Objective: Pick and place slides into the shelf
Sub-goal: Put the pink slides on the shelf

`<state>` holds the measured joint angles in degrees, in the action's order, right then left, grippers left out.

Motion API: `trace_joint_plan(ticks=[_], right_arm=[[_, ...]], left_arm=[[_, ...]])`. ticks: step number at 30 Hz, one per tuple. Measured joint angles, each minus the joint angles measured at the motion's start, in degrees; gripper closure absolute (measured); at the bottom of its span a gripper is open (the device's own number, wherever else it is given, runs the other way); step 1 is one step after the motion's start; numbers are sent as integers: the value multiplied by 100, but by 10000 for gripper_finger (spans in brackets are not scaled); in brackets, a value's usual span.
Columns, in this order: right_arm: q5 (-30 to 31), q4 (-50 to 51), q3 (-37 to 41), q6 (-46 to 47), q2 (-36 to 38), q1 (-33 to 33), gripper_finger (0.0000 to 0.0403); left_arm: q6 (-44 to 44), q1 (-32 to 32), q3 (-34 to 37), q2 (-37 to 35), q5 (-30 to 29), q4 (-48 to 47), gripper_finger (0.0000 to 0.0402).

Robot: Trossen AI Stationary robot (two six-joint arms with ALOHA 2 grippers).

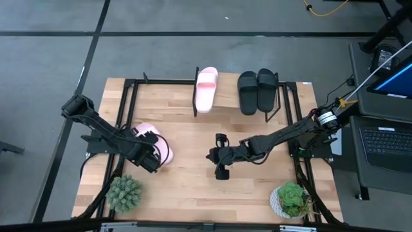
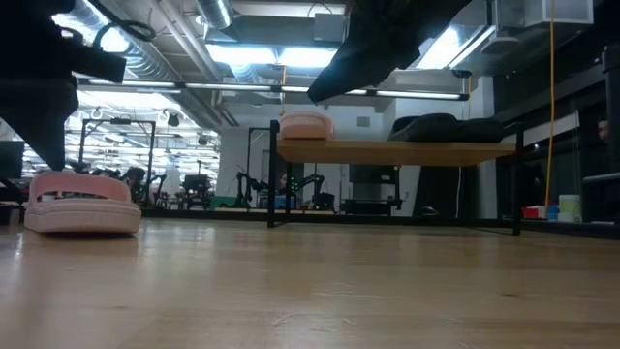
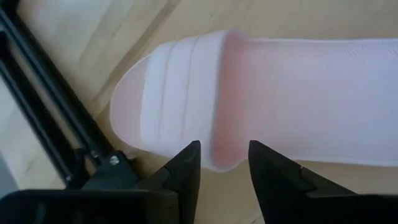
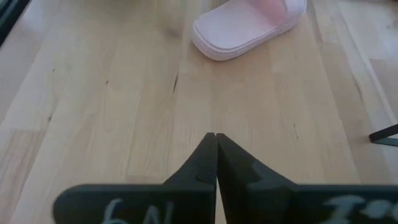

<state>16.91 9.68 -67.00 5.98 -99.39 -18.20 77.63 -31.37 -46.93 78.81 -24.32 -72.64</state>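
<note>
One pale pink slide (image 1: 156,143) lies sole down on the table's left part, also seen in the low view (image 2: 82,202) and the right wrist view (image 4: 249,25). My left gripper (image 1: 151,159) is open just above it, fingertips (image 3: 224,149) on either side of the strap's edge (image 3: 227,93). My right gripper (image 1: 219,158) hangs shut (image 4: 216,146) over the bare middle of the table, touching nothing. The shelf (image 1: 225,100) stands at the far edge. On its top board rest another pink slide (image 1: 206,89) and two black slides (image 1: 257,90). My left gripper comes from above, slanting, at the pink slide's long side, where the strap's edge (image 3: 224,124) meets the sole. One open finger (image 3: 189,165) stands on each side of that edge. Whether they touch the slide, I cannot tell.
Two small potted plants stand at the near edge, one left (image 1: 124,193) and one right (image 1: 291,198). Black metal frames (image 1: 125,109) run along the table's left and right sides (image 1: 297,129). Bare wood lies between the slide and the shelf.
</note>
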Motion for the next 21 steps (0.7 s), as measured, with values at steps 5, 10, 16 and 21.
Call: trace_joint_plan(ticks=[5, 10, 16, 21], right_arm=[[0, -49, 0, -4, 0, 4, 397], [0, -51, 0, -9, -2, 2, 397], [0, -53, 0, -26, -2, 9, 397], [0, -53, 0, -28, -2, 7, 397]], left_arm=[[-5, 75, 228, 0, 2, 170, 276], [-19, 116, 393, 0, 0, 306, 276], [-24, 116, 533, 0, -42, 505, 276], [-25, 116, 545, -1, -38, 505, 278]])
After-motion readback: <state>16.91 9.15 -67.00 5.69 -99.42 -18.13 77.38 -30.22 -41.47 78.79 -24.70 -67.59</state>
